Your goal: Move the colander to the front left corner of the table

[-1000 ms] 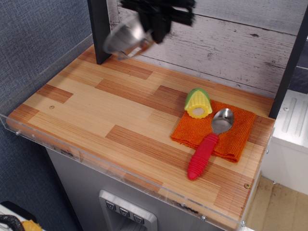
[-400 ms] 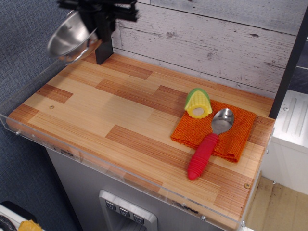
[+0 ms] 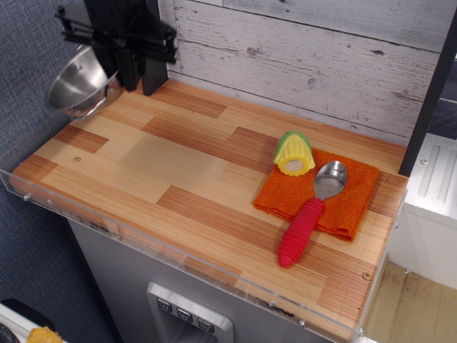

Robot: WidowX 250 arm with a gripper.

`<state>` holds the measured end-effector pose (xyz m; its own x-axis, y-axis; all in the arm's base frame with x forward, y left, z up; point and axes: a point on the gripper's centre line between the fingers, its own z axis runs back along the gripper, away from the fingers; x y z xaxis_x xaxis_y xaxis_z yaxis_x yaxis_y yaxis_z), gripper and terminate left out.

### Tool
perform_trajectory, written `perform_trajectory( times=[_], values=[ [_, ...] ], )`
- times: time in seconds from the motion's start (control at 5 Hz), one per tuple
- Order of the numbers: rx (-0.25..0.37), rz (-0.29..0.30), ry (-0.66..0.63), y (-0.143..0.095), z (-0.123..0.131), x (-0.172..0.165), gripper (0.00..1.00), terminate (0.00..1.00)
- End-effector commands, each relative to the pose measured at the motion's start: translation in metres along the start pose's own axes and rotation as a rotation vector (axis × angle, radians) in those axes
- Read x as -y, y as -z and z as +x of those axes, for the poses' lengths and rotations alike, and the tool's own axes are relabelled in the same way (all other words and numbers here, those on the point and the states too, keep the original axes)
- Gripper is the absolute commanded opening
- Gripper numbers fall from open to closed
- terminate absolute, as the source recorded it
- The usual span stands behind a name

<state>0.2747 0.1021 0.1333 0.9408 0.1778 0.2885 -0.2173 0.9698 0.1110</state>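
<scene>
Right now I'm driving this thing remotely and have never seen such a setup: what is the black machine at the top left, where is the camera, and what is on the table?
There is one view, from a camera fixed above and in front of the table, looking down at an angle. The black machine is the end of a robot arm; its gripper has its jaws shut on the rim of the colander, a shiny steel bowl. It hangs tilted in the air over the table's left edge, near the back, not resting on the wood. On the right lies an orange cloth. A toy corn cob sits on its back corner, and a spoon with a red handle lies across it, handle toward the front.
</scene>
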Motion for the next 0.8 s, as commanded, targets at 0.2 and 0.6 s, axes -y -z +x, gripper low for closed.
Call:
perform_trajectory(
  times=[0.2, 0.6],
  values=[
    [-0.038, 0.052, -0.038, 0.014, -0.023, -0.032, 0.0, 0.0],
    [-0.08, 0.026, 0.043, 0.046, -0.029, -0.013, 0.0, 0.0]
  ],
)
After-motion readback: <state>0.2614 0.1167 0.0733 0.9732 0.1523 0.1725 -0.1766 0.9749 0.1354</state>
